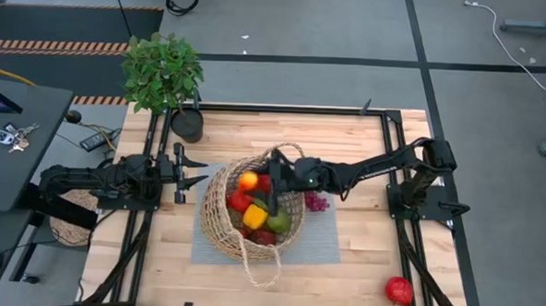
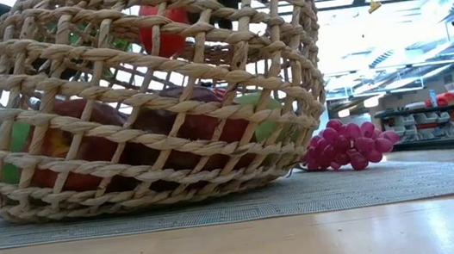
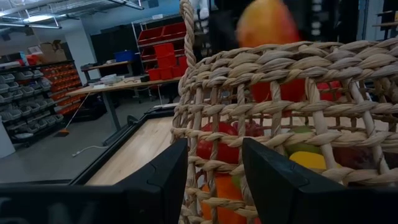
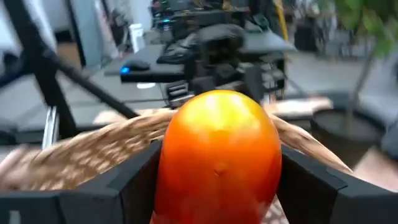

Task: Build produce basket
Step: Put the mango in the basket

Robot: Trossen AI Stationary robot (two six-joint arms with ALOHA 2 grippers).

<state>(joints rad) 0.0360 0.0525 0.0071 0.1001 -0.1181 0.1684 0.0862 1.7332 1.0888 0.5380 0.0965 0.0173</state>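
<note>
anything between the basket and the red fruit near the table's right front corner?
High view: only the grey mat's edge, then bare wood. The basket and red fruit are well apart; the grapes lie off that line.

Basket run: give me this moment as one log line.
right tool: shut on orange-red fruit, above basket | left tool: open, beside basket | still out: grapes on mat, red fruit on table
</note>
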